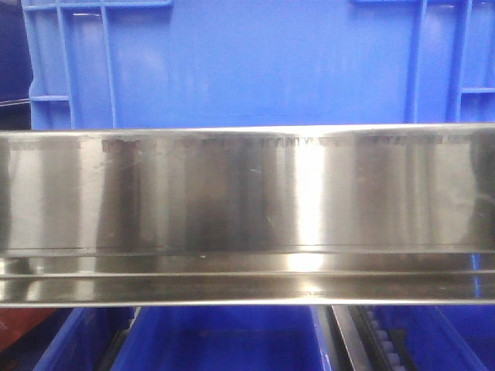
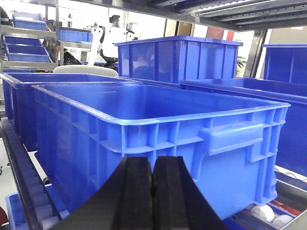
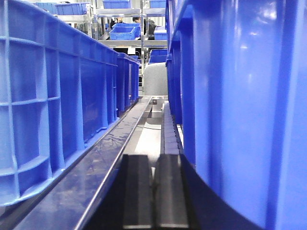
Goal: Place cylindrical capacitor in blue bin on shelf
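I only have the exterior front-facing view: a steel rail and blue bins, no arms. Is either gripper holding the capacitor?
Observer: No. The left gripper is shut with nothing between its fingers.
Operator: And the right?
Observer: The right gripper is shut too, empty, low in the gap between a ribbed blue bin and a smooth-walled bin.
Operator: What faces the left one?
Observer: The outer wall of an open blue bin. The capacitor shows in no view.
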Robot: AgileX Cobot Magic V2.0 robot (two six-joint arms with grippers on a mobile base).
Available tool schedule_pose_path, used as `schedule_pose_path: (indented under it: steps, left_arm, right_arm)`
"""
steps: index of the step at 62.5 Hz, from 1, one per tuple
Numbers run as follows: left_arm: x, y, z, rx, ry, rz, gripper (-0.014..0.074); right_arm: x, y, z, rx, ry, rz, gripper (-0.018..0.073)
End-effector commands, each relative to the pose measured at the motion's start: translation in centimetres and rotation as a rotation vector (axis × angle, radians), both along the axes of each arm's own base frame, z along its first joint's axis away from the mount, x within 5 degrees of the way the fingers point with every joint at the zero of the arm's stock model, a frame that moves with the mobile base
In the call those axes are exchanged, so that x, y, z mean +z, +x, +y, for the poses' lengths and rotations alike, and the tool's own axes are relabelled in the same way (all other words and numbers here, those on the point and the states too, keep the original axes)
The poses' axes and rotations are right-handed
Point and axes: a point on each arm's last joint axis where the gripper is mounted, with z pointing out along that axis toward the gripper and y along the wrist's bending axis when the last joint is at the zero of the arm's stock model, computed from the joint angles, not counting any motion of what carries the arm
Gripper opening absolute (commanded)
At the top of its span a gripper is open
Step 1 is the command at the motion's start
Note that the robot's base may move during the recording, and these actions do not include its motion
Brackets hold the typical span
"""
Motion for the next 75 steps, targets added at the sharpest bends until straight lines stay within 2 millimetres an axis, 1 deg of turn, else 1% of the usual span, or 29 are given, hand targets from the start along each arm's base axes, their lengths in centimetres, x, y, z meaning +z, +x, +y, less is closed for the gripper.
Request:
schedule_pose_path:
  steps: [1,7,15,26,32,36,40,46,51,54,60,75]
  left_arm:
    - [0.2,-0.1,0.0,-0.003,-0.013,-0.019,-0.0111]
    - [0.3,-0.3,0.6,0.045,0.051,-0.102,-0.0111]
    - [-0.8,-0.6,1.7,0.152,0.061,-0.113,-0.0111]
    - [-4.5,-1.0,3.2,0.336,0.075,-0.100,-0.0111]
    - [-6.8,-1.3,3.8,0.410,0.080,-0.091,-0.0111]
    - [-8.0,-1.5,4.0,0.443,0.052,-0.079,-0.0111]
    - [-9.8,-1.1,4.1,0.477,0.047,-0.021,-0.0111]
    - [-11.1,-0.8,4.3,0.514,0.049,0.001,-0.0111]
    - [-10.9,-0.8,4.4,0.534,0.042,-0.027,-0.0111]
    - [-11.3,-0.8,4.5,0.549,0.081,-0.001,-0.0111]
    - [-11.3,-0.7,4.6,0.576,0.108,-0.013,-0.0111]
    - [-11.3,-0.7,4.6,0.571,0.076,0.001,-0.0111]
  right_arm:
    - [0.2,0.0,0.0,-0.006,-0.010,-0.022,-0.0163]
    - [0.2,0.0,0.0,-0.006,-0.010,-0.022,-0.0163]
    - [0.2,0.0,0.0,-0.006,-0.010,-0.022,-0.0163]
    - [0.2,0.0,0.0,-0.006,-0.010,-0.022,-0.0163]
    - [0.2,0.0,0.0,-0.006,-0.010,-0.022,-0.0163]
    - [0.2,0.0,0.0,-0.006,-0.010,-0.022,-0.0163]
    - [0.2,0.0,0.0,-0.006,-0.010,-0.022,-0.0163]
    - [0.2,0.0,0.0,-0.006,-0.010,-0.022,-0.0163]
    - [0.2,0.0,0.0,-0.006,-0.010,-0.022,-0.0163]
    - [0.2,0.0,0.0,-0.006,-0.010,-0.022,-0.0163]
    - [0.2,0.0,0.0,-0.006,-0.010,-0.022,-0.0163]
    - [0.2,0.0,0.0,-0.006,-0.010,-0.022,-0.0163]
